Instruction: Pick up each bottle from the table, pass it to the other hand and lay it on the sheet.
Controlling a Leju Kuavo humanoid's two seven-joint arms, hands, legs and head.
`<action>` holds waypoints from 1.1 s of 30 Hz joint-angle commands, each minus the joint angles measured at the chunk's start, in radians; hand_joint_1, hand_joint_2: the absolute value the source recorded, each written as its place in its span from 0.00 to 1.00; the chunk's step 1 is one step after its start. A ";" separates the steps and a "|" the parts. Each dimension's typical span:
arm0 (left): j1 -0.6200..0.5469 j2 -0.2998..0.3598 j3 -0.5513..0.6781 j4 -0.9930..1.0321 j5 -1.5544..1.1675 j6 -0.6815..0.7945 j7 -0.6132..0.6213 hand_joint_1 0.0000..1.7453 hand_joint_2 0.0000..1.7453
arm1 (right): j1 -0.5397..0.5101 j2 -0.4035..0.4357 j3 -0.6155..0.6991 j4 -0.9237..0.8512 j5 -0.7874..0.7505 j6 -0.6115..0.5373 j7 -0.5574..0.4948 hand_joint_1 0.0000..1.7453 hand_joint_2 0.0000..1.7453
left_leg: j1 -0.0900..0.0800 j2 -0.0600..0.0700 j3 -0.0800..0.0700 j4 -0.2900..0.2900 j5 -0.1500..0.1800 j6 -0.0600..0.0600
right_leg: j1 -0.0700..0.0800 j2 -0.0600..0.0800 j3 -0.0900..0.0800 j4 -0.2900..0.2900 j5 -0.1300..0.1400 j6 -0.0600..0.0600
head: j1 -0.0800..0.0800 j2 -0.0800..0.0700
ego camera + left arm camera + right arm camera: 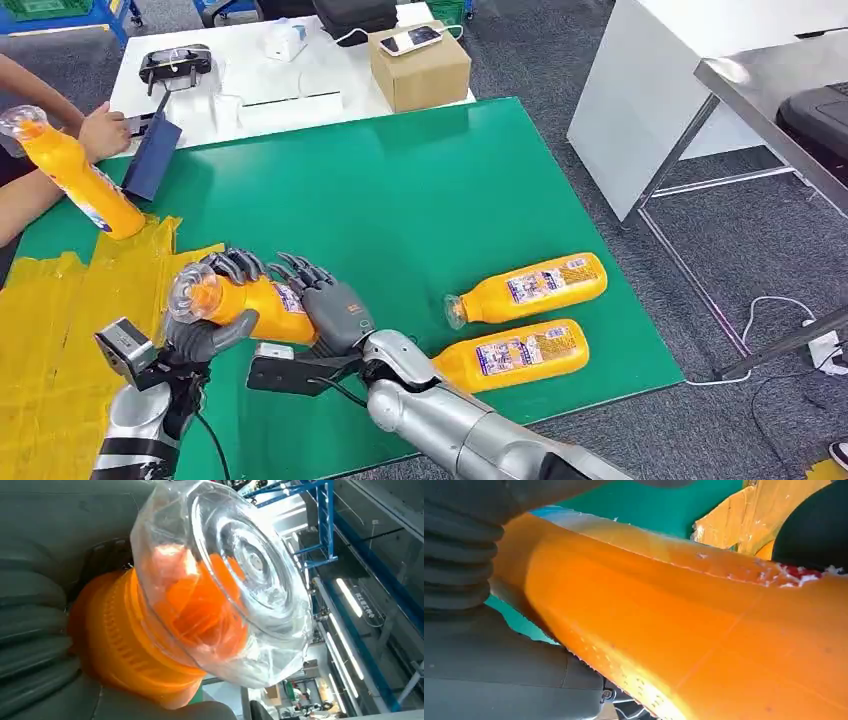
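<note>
Above the green desk (420, 200), beside the yellow sheet (60, 340), both hands are grasping one orange bottle (245, 303) level between them: the left hand (205, 325) is wrapping the neck under the clear cap (240, 575), the right hand (325, 300) the body, likely mid-handover. Two more bottles (525, 285) are lying on the desk, waiting.

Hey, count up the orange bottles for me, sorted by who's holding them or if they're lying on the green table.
Held between the left robot hand and right robot hand: 1
Standing on the yellow sheet: 1
Lying on the green table: 2
Total: 4
</note>
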 commanded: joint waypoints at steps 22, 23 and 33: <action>-0.056 0.095 0.106 0.049 -0.641 0.621 0.028 1.00 1.00 | 0.061 -0.013 -0.311 -0.144 0.315 0.068 -0.058 0.00 0.00 | 0.002 -0.006 0.004 0.000 -0.001 -0.001 | 0.000 0.002 0.004 0.000 -0.002 -0.001 | 0.000 0.000; -0.056 0.100 0.107 0.056 -0.709 0.682 0.050 1.00 1.00 | 0.066 -0.015 -0.314 -0.157 0.320 0.076 -0.053 0.00 0.00 | 0.001 -0.005 0.002 0.000 -0.001 0.000 | 0.000 0.001 0.003 0.000 -0.001 -0.001 | 0.000 0.000; -0.026 0.289 -0.044 0.300 -1.382 0.811 0.430 1.00 1.00 | 0.119 -0.134 -0.337 -0.383 0.323 0.118 -0.042 0.00 0.00 | 0.003 -0.011 0.011 -0.001 -0.003 -0.001 | 0.000 0.002 0.012 -0.001 -0.004 -0.003 | 0.000 0.000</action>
